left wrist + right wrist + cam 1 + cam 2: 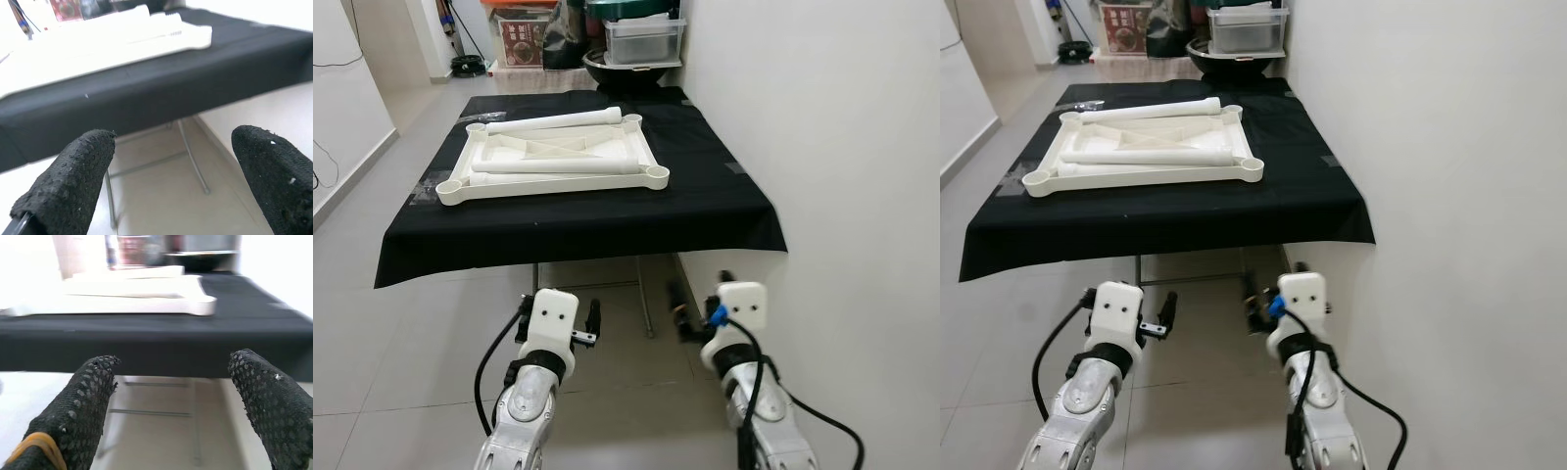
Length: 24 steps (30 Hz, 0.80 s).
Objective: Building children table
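A low table draped in a black cloth [705, 186] is seen standing against a plain white wall [822, 117] on the robot's right, over a floor of pale grey tiles [411, 323]; thin metal legs [644, 294] are visible beneath the cloth's front edge. The white plastic tabletop [553, 162], laid upside down with round sockets at its corners, is placed on the left half of the cloth, and two white tube legs [558, 121] are laid across it, one along the far edge and one nearer the front. Patches of grey tape are stuck at the cloth's side edges. Beyond the table, a dark round basin [631, 67] with a clear storage box [644, 39] stacked on it is set against the wall, beside a printed carton [524, 39]. The left gripper [171, 181] and the right gripper [181, 406] are held low before the table's front edge, each with its fingers spread apart and nothing between them.
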{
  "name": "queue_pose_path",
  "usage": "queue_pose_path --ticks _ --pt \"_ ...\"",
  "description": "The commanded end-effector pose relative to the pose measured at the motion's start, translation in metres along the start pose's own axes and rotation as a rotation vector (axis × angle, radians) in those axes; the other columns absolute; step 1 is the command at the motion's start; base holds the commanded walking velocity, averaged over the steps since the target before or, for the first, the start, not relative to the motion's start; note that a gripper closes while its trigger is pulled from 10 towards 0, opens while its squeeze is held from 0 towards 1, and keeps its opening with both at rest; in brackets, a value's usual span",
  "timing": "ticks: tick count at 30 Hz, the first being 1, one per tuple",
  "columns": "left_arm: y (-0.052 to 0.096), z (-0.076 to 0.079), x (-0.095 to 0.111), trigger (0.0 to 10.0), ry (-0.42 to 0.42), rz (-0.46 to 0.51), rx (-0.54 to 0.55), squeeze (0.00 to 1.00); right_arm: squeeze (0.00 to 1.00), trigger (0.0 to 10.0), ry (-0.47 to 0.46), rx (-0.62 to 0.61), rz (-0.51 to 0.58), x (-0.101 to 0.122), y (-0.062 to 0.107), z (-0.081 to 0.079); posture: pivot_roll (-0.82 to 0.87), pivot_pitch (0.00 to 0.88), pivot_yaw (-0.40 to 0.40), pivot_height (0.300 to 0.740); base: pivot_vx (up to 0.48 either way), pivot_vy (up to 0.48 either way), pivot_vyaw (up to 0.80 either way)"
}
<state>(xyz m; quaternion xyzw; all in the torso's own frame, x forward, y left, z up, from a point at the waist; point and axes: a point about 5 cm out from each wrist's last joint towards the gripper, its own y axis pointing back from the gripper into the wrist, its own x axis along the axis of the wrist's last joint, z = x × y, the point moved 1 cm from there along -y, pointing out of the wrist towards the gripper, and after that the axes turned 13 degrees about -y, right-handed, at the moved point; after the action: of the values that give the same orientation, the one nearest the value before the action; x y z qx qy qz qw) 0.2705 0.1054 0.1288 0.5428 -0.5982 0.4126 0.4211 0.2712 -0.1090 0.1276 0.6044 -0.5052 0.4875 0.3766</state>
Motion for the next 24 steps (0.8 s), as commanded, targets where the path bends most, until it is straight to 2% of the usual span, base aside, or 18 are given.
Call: queue_pose_path --ticks 1,5,12,18,24 --pt "0.001 -0.0007 0.0 10.0 0.018 -0.001 0.01 0.0 0.0 10.0 -0.012 0.015 0.018 0.0027 -0.0001 -0.0023 0.01 0.0 -0.023 0.74 0.0 0.0 0.0" --pt "0.0006 0.0001 0.0005 10.0 0.019 0.001 0.012 0.0 0.0 10.0 0.0 0.004 0.038 0.0022 -0.001 -0.0009 0.01 0.0 -0.025 0.74 0.0 0.0 0.0" --pt "-0.0019 0.0029 -0.0019 10.0 0.009 -0.012 -0.003 0.0 0.0 10.0 0.0 -0.019 0.042 0.0035 -0.0013 0.0038 0.01 0.0 -0.027 0.74 0.0 0.0 0.79" --pt "-0.0038 0.0017 -0.0036 10.0 -0.021 -0.024 0.021 0.0 0.0 10.0 -0.014 0.009 0.036 0.0021 -0.0026 0.0014 0.01 0.0 -0.023 0.74 0.0 0.0 0.0" --pt "-0.0047 0.0037 -0.0074 10.0 -0.01 -0.036 0.0 0.0 0.0 10.0 -0.018 0.004 0.019 -0.0005 -0.0037 0.0022 0.01 0.0 -0.022 0.74 0.0 0.0 0.0"
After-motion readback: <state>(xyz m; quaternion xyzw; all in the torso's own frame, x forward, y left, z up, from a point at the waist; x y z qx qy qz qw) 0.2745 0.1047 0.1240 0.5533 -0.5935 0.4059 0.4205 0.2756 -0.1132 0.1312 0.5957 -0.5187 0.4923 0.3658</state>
